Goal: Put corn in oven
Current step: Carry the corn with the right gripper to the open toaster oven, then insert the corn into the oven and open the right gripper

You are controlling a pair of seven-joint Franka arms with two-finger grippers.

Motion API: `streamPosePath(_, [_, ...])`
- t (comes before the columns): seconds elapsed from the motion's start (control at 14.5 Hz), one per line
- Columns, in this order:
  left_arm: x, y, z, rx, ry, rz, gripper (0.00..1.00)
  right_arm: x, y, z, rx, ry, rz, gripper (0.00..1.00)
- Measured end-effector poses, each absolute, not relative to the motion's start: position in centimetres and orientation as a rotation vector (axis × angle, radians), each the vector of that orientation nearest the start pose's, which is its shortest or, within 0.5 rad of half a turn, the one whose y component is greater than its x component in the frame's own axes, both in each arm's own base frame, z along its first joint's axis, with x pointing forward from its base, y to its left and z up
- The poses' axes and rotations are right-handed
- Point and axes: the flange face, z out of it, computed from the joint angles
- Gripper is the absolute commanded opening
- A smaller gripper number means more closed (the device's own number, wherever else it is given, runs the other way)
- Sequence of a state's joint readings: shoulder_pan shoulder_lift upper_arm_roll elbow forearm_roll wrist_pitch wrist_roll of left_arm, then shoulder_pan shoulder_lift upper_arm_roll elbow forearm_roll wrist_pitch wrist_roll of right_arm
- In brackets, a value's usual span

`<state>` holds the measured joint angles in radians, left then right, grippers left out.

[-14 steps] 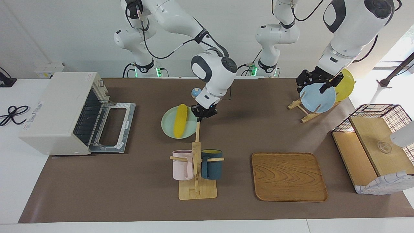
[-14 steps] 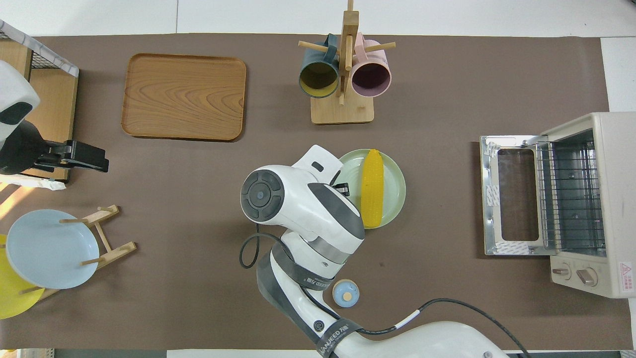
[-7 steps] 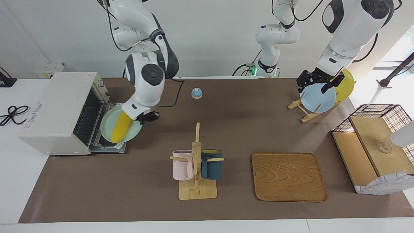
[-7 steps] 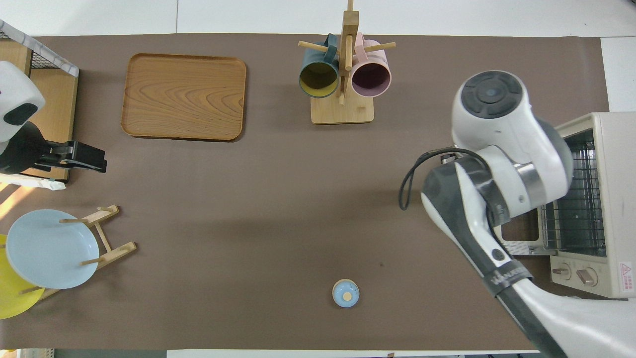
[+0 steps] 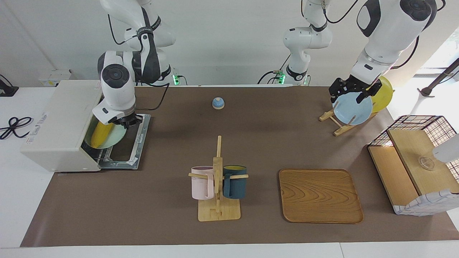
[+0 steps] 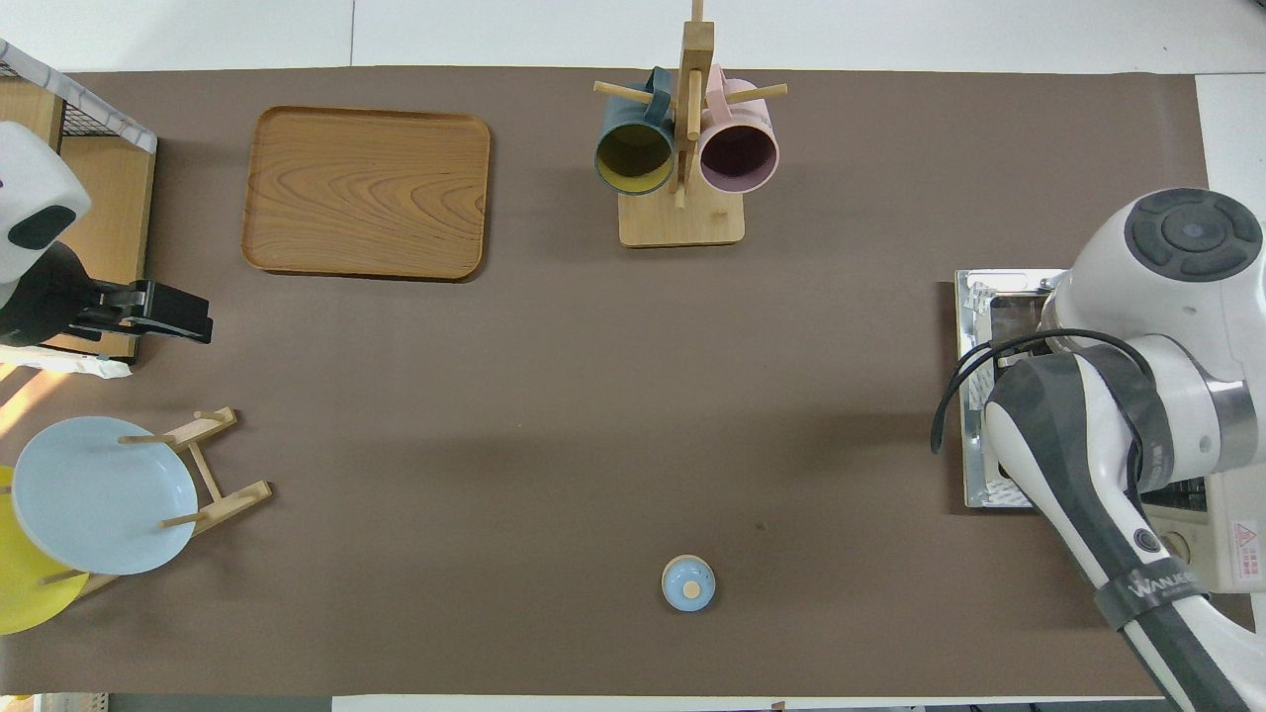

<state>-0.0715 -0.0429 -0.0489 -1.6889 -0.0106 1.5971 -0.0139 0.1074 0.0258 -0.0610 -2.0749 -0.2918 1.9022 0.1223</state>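
From across the worktop (image 5: 251,229), the right pincer (image 5: 125,122) is clamped on the rim of the mint plate (image 5: 114,136), tilted and half inside the mouth of the oven (image 5: 61,123) over its dropped door (image 5: 133,148), with the corn (image 5: 101,134) lying on the plate at the opening. The left pincer (image 5: 353,92) hangs spread wide beside the blue plate (image 5: 352,108) on its rack, gripping nothing. From overhead, the right arm's bulk covers the oven (image 6: 1231,539) (corn and plate hidden), while the left pincer (image 6: 198,321) sits beside the basket shelf (image 6: 94,213).
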Motion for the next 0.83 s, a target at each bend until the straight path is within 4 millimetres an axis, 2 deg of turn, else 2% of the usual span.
streamPosePath(0.14, [53.7, -6.3, 59.4, -3.142, 0.156, 0.077, 1.0, 52.5, -1.5, 39.5, -3.395, -0.121, 0.289, 0.0])
streamPosePath(0.28, [53.7, -6.3, 59.4, -3.141, 0.157, 0.077, 1.0, 52.2, -4.1, 39.3, -3.383, -0.129, 0.298, 0.0])
streamPosePath(0.41, [53.7, -6.6, 59.4, -3.14, 0.164, 0.078, 1.0, 51.8, -5.7, 39.2, -3.377, -0.108, 0.312, 0.0])
streamPosePath(0.69, [53.6, -6.8, 59.4, -3.14, 0.172, 0.078, 1.0, 51.1, -5.7, 38.4, -3.373, -0.118, 0.287, 0.01])
streamPosePath(0.83, [53.6, -7.1, 59.4, -3.139, 0.179, 0.078, 1.0, 51.0, -5.6, 38.4, -3.373, -0.12, 0.282, 0.13])
